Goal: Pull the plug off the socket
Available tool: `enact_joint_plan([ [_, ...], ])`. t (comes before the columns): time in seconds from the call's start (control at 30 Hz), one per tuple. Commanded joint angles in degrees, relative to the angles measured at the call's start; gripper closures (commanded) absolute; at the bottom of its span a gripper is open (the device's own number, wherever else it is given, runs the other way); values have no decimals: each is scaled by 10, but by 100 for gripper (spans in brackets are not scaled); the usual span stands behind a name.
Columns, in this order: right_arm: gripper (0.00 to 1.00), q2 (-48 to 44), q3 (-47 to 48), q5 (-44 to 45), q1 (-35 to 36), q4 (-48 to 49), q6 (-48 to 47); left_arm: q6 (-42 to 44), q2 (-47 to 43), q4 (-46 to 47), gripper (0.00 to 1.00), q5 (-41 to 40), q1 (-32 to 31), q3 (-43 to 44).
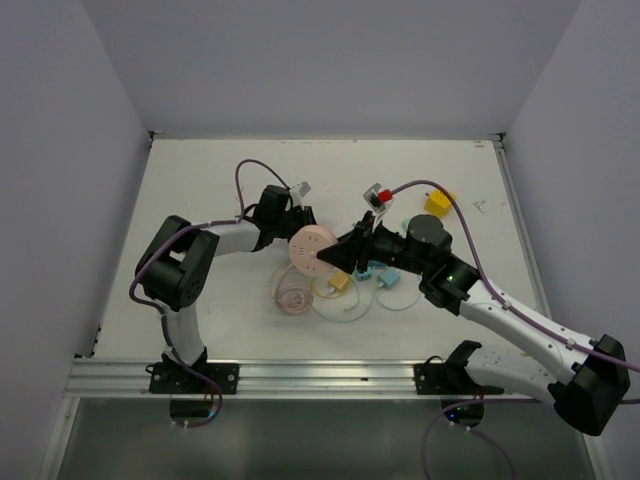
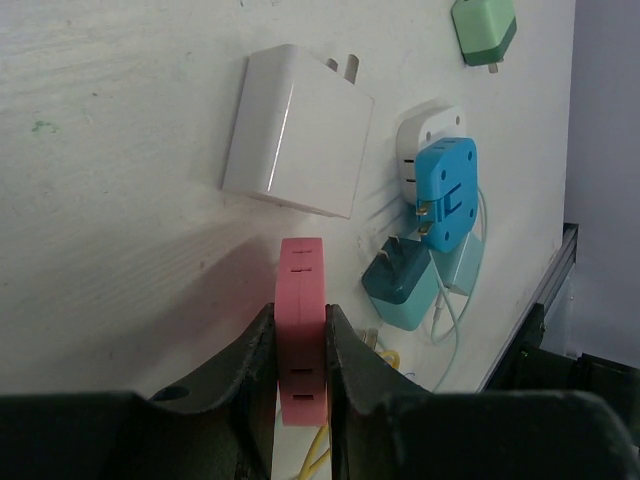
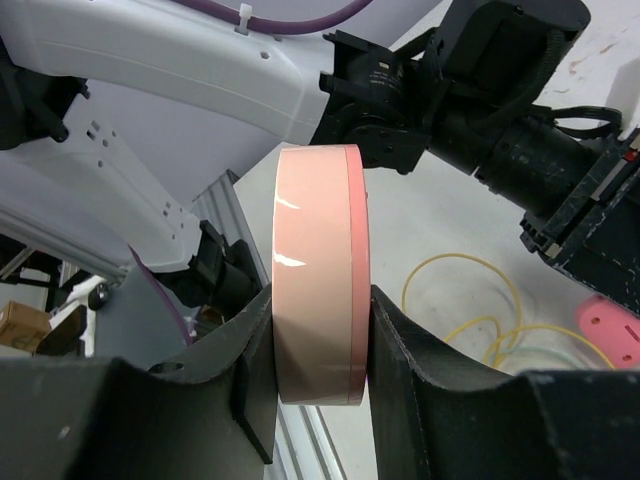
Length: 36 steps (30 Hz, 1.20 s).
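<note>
A pale pink round socket (image 1: 312, 248) with holes in its face is held up over the middle of the table. My right gripper (image 1: 340, 255) is shut on it; in the right wrist view the fingers (image 3: 320, 300) clamp the disc's flat faces (image 3: 315, 220). My left gripper (image 1: 292, 228) is well below the disc, near the table. In the left wrist view it (image 2: 300, 315) is shut on a flat, deeper pink plug (image 2: 300, 280) with slots on its edge. A deeper pink piece (image 3: 610, 330) shows beside the disc. The plug and socket are not joined.
A white charger (image 2: 295, 130), a blue plug (image 2: 447, 190), a teal charger (image 2: 402, 285) and a green one (image 2: 483, 28) lie on the table. A yellow cable (image 1: 338, 287) and a pink coil (image 1: 290, 297) lie below the socket. A yellow block (image 1: 437, 203) sits at the back right.
</note>
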Motion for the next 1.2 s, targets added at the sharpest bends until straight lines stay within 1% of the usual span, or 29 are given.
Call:
enact_joint_plan([
  [0.0, 100, -24, 30, 12, 0, 36, -3, 23, 24, 26, 91, 0, -14, 19],
  [0.03, 100, -25, 31, 14, 0, 36, -3, 25, 26, 25, 85, -2, -16, 19],
  [0.1, 100, -26, 32, 16, 0, 40, 2, 29, 31, 21, 80, -12, -20, 15],
  [0.13, 100, -28, 35, 17, 0, 40, 3, 30, 31, 21, 72, -14, -20, 12],
  [0.2, 100, -27, 42, 14, 0, 40, 5, 33, 30, 23, 64, -22, -21, 1],
  [0.23, 100, -26, 45, 12, 0, 43, 7, 34, 31, 22, 56, -25, -21, -3],
  [0.3, 100, -24, 57, 5, 0, 45, 12, 34, 30, 22, 50, -27, -21, -14],
  [0.33, 100, -23, 68, 0, 0, 45, 13, 34, 28, 24, 45, -29, -21, -18],
  [0.4, 100, -16, 76, -9, 0, 51, 22, 34, 24, 27, 41, -34, -22, -31],
  [0.43, 100, -14, 82, -23, 0, 64, 26, 34, 18, 29, 34, -35, -21, -34],
  [0.47, 100, -10, 83, -28, 0, 72, 32, 33, 15, 31, 28, -35, -22, -39],
  [0.5, 100, -2, 84, -34, 0, 91, 43, 32, 11, 32, 26, -34, -21, -42],
  [0.67, 100, 12, 79, -52, 1, 139, 71, 33, -40, 25, 12, -41, -18, -47],
  [0.7, 100, 13, 80, -51, 1, 144, 73, 34, -58, 19, 7, -44, -17, -47],
  [0.73, 100, 14, 85, -50, 0, 144, 73, 35, -68, 16, 4, -47, -14, -45],
  [0.8, 100, 14, 93, -50, 0, 127, 64, 36, -88, 3, 0, -53, -1, -42],
  [0.9, 100, 13, 121, -43, 0, 91, 40, 53, -140, -30, 1, -79, 15, -25],
  [0.97, 100, 12, 131, -34, 0, 71, 28, 71, -157, -66, 0, -111, 22, -5],
  [1.03, 100, 12, 145, -17, -1, 33, 10, 77, -179, -77, 1, -142, 29, 5],
  [1.07, 100, 11, 150, -10, -1, 21, 4, 79, -186, -104, 0, -151, 39, 5],
  [1.13, 100, 10, 159, 16, -2, -13, -13, 78, -206, -115, 0, -181, 54, -3],
  [1.17, 100, 7, 163, 26, -4, -24, -23, 78, -214, -127, 0, -194, 72, -9],
])
